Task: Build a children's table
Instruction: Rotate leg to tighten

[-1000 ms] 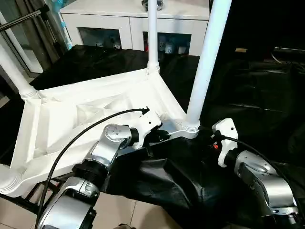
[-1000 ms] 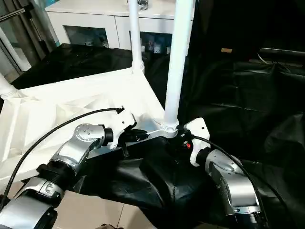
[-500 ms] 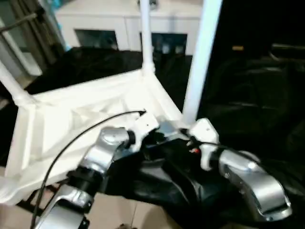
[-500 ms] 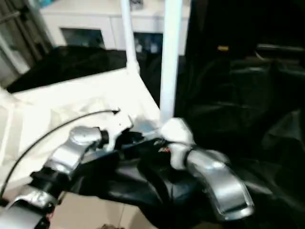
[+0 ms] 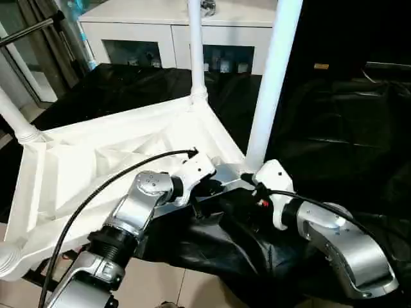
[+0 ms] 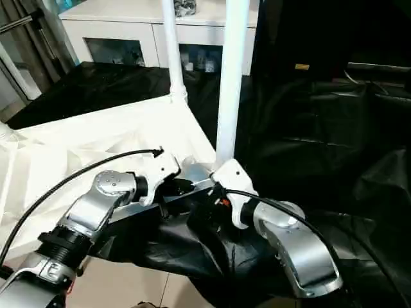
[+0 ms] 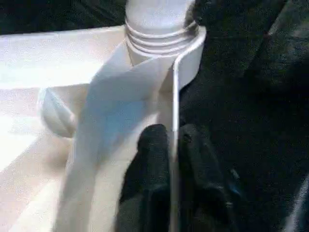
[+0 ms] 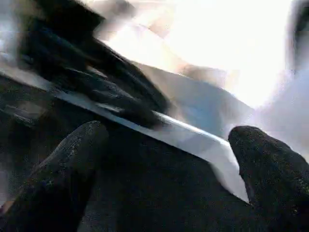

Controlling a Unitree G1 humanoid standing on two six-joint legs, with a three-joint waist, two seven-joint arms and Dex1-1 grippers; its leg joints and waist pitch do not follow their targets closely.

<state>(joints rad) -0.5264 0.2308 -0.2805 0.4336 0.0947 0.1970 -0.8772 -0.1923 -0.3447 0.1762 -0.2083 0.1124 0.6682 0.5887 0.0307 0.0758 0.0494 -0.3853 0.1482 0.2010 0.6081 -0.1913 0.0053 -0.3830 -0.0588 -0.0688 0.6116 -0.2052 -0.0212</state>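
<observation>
The white tabletop (image 5: 109, 163) lies upside down, ribbed underside up. White tapered legs stand upright in its corner sockets: nearest leg (image 5: 270, 77), far leg (image 5: 196, 48), another (image 5: 14, 119) at the tabletop's left corner.

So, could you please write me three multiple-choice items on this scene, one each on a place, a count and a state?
1. Where does the left tool grip?
A. the tabletop's near rim
B. halfway up a leg
C. the black cloth

2. How many legs stand in the tabletop?
A. one
B. two
C. four

3. How is the right tool?
A. shut on a leg
B. open
C. shut on cloth

Answers:
1 A: its fingers pinch the thin rim below the near right leg.
2 C: the eye views show one at each corner.
3 B: its fingers stand wide apart.
</observation>
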